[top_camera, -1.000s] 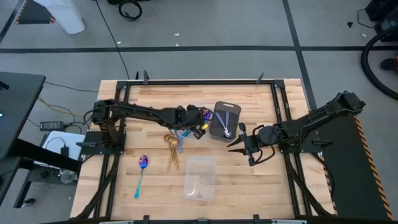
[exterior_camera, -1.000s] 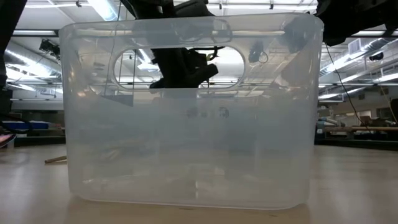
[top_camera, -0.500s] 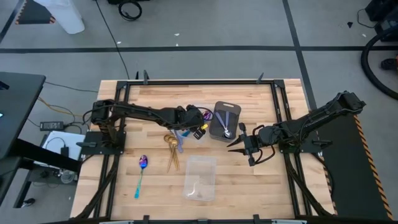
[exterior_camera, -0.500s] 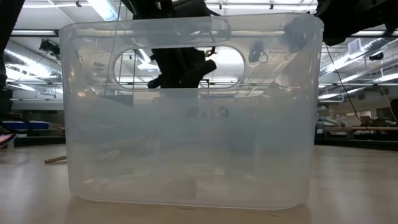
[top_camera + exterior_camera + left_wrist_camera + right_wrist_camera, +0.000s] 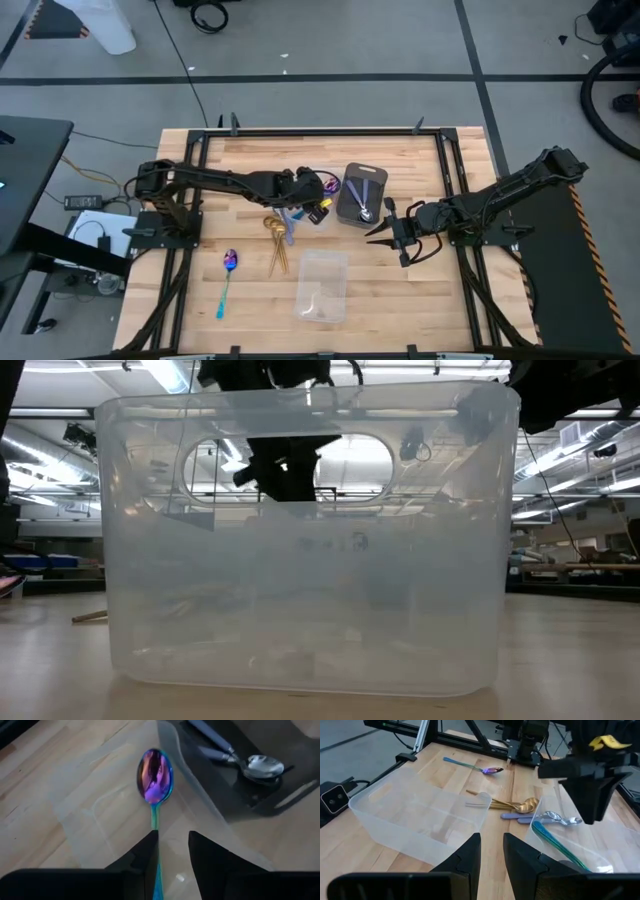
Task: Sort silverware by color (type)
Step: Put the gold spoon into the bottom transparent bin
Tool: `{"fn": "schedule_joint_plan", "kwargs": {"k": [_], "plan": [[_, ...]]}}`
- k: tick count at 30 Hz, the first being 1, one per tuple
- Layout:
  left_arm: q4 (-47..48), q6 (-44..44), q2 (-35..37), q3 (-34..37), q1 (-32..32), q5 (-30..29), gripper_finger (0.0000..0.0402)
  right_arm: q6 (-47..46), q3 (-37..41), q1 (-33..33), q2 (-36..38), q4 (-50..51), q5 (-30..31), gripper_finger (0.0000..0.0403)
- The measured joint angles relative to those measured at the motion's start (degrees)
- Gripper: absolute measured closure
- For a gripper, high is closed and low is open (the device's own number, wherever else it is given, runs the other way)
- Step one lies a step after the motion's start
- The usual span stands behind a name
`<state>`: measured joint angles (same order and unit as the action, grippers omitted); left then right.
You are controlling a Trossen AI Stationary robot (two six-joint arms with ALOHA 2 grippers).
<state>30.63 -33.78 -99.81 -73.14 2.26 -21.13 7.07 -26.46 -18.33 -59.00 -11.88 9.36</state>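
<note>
Clear plastic rectangular tray (image 5: 322, 286) on light wooden slatted table (image 5: 250, 160), near front edge. Dark grey rectangular tray (image 5: 361, 196) near table centre. Second clear tray (image 5: 100, 815) beside it.

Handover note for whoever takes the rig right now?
Left hand: open, astride the teal handle of an iridescent purple spoon lying in a clear plastic tray.
Right hand: open, empty, waiting beside the dark grey rectangular tray.
Done: silver spoons in the grey tray; one purple spoon trayed.
Left: gold spoons and pale-handled silver spoons piled on the table; second purple spoon on the left arm's side.
</note>
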Motion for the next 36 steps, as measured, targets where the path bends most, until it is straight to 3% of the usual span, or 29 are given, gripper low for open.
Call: {"fn": "schedule_joint_plan", "kwargs": {"k": [25, 36], "plan": [[6.53, -9.95, 4.42, -0.04, -11.34, 4.53, 0.0285, -0.9, 0.0, -0.04, 0.02, -0.06, -0.03, 0.0309], [6.87, -13.22, 4.42, -0.04, -13.51, 4.55, 0.0285, -0.9, 0.0, -0.04, 0.02, -0.11, -0.03, 0.0309]]}}
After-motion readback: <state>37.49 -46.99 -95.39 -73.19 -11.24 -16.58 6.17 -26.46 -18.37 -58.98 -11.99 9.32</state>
